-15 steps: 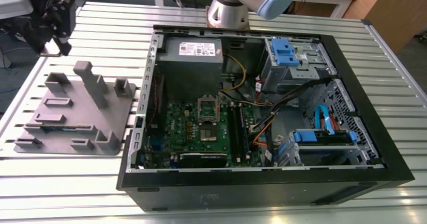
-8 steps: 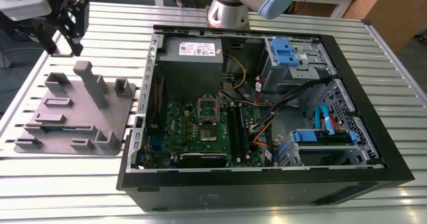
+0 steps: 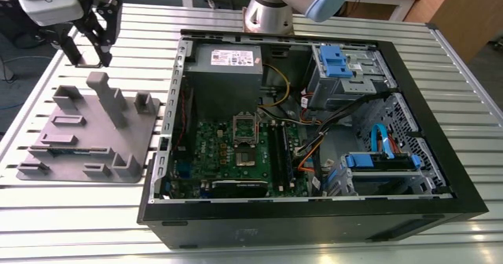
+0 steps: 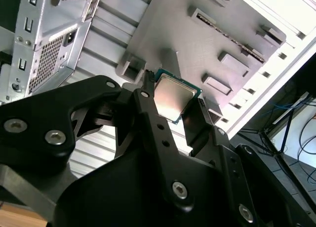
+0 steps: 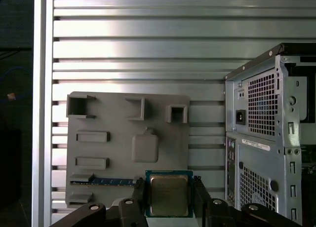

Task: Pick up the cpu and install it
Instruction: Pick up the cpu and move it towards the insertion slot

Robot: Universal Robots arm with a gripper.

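The cpu, a small square chip with a silver-grey top and green rim, sits pinched between my two black fingers in both wrist views. My gripper is shut on it, and the cpu shows the same hold there. In the exterior view my gripper hangs above the table at the far left, behind the grey fixture plate. The open computer case lies to the exterior view's right, and the motherboard's socket sits at its middle.
The grey fixture plate carries raised blocks and slots and a green memory stick lying in one. The case's perforated rear wall stands close beside it. Inside the case are cables, blue drive brackets and a power supply.
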